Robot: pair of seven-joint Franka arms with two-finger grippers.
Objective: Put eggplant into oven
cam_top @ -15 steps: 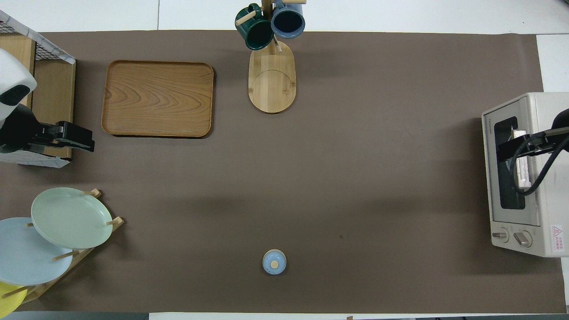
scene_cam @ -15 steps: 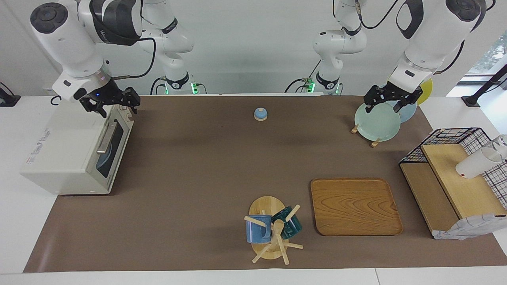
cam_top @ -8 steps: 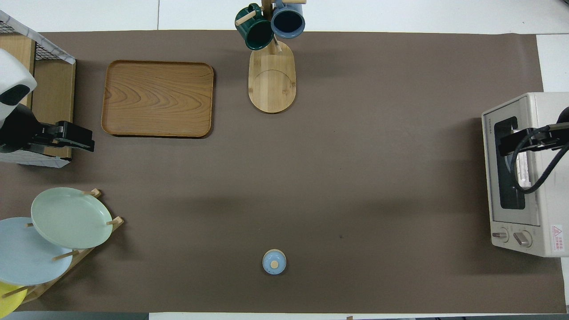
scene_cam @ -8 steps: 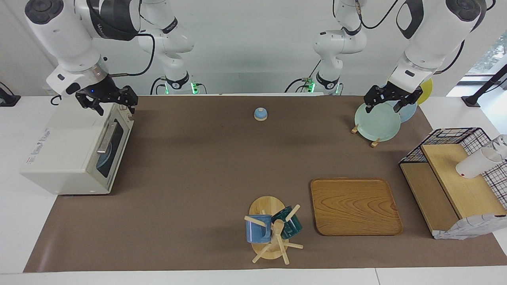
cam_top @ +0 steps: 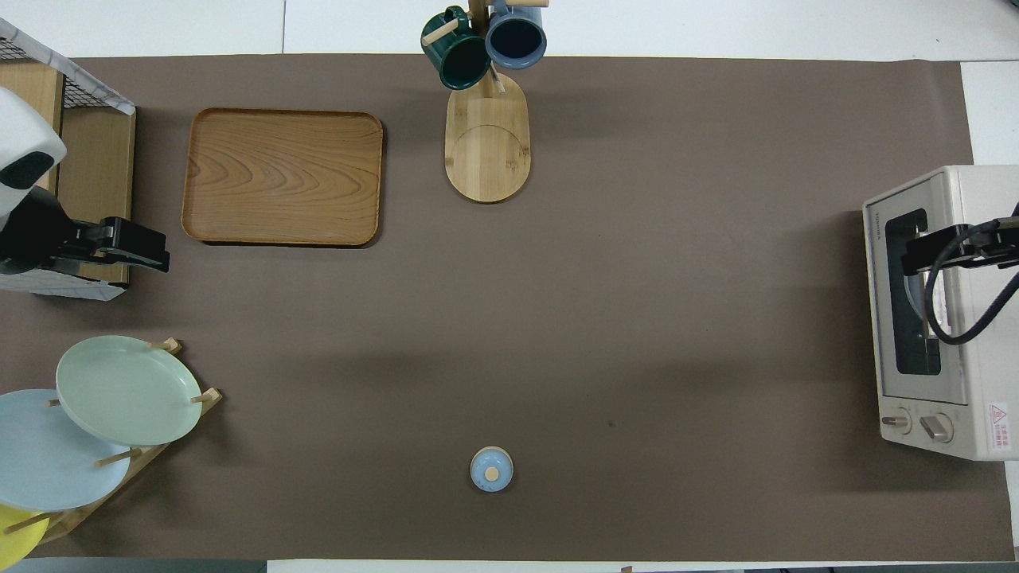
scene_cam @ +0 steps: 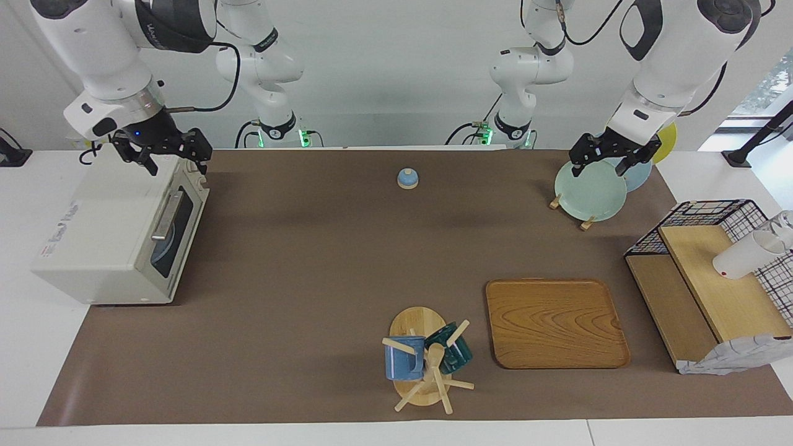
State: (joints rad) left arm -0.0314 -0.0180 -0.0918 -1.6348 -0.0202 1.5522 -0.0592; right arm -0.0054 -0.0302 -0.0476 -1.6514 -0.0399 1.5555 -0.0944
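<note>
The cream-white oven (scene_cam: 105, 241) stands at the right arm's end of the table with its dark glass door shut; it also shows in the overhead view (cam_top: 955, 318). No eggplant is in view in either view. My right gripper (scene_cam: 176, 164) hangs open and empty in the air over the oven's upper front edge; it also shows in the overhead view (cam_top: 915, 255). My left gripper (scene_cam: 600, 168) waits, open and empty, near the plate rack.
A plate rack (scene_cam: 588, 189) with green, blue and yellow plates stands at the left arm's end. A wooden tray (scene_cam: 554, 322), a mug tree (scene_cam: 427, 359), a small blue lidded pot (scene_cam: 407, 178) and a wire shelf (scene_cam: 706, 279) are on the brown mat.
My right gripper has risen a little over the oven's top front edge. The left arm has not moved.
</note>
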